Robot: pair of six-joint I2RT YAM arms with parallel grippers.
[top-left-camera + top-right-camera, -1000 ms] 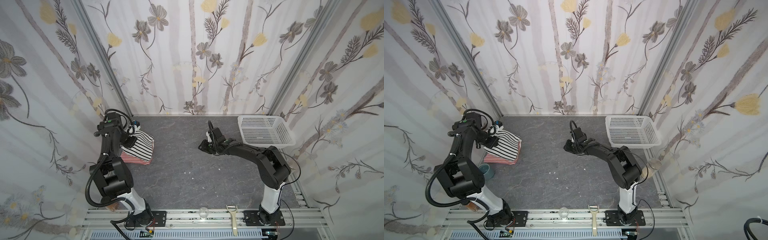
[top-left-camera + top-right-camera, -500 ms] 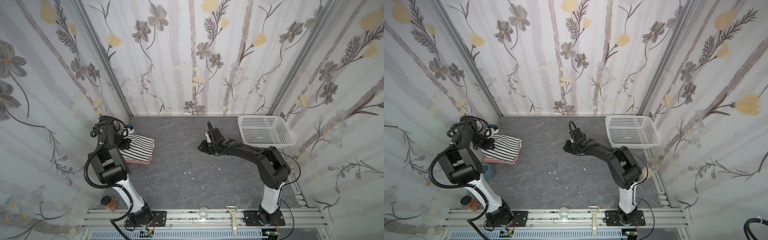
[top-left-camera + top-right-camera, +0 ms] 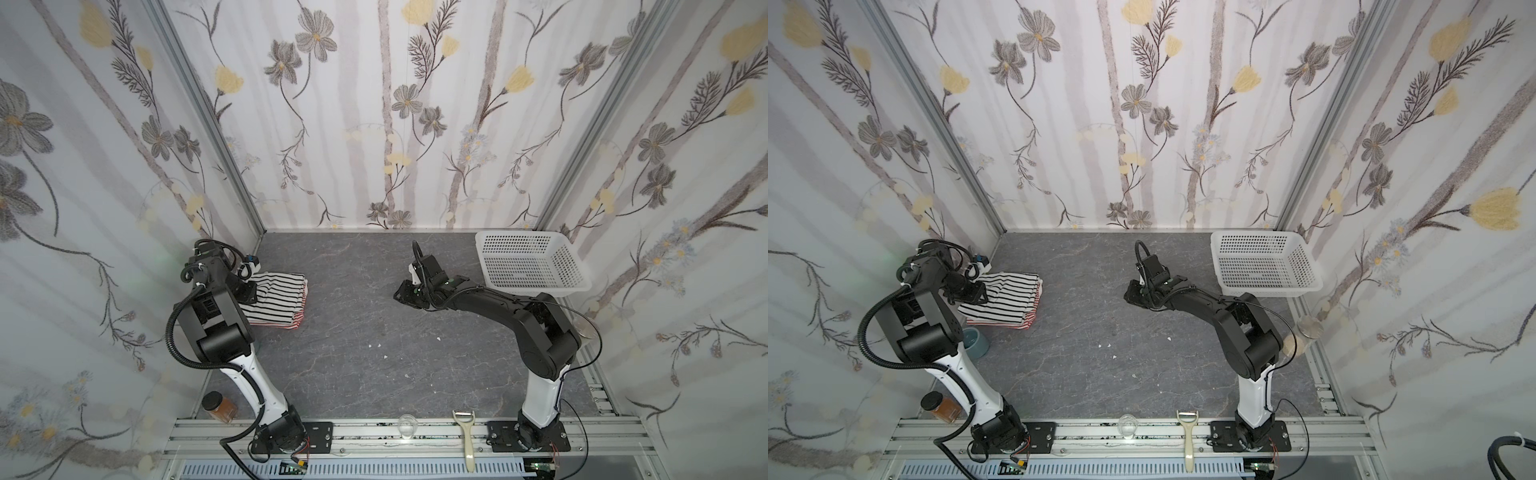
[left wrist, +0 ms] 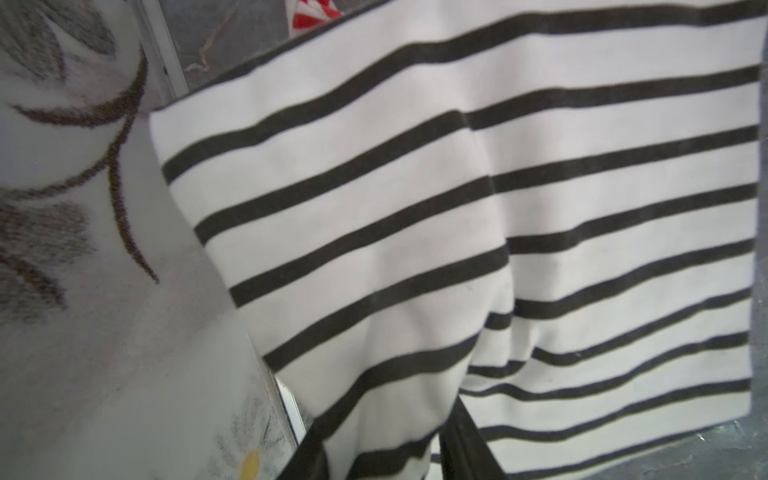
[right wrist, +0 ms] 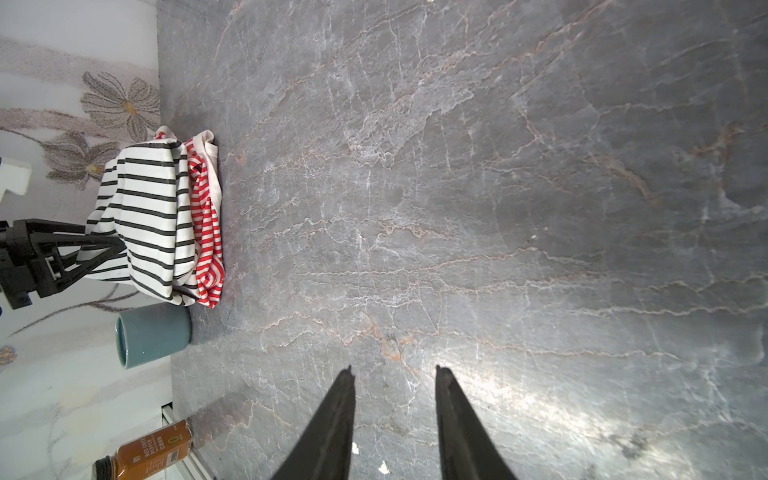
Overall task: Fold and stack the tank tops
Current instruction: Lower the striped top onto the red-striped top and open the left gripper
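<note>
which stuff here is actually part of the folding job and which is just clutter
Part of the job:
- black-striped tank top, folded, on top of the stack
- red-striped tank top, underneath it

Just lying about:
- white basket
- blue cup
- spice jar
- peeler
- small clear glass

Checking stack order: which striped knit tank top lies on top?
The white tank top with thin black stripes; the red-and-white striped top only peeks out beneath.
</note>
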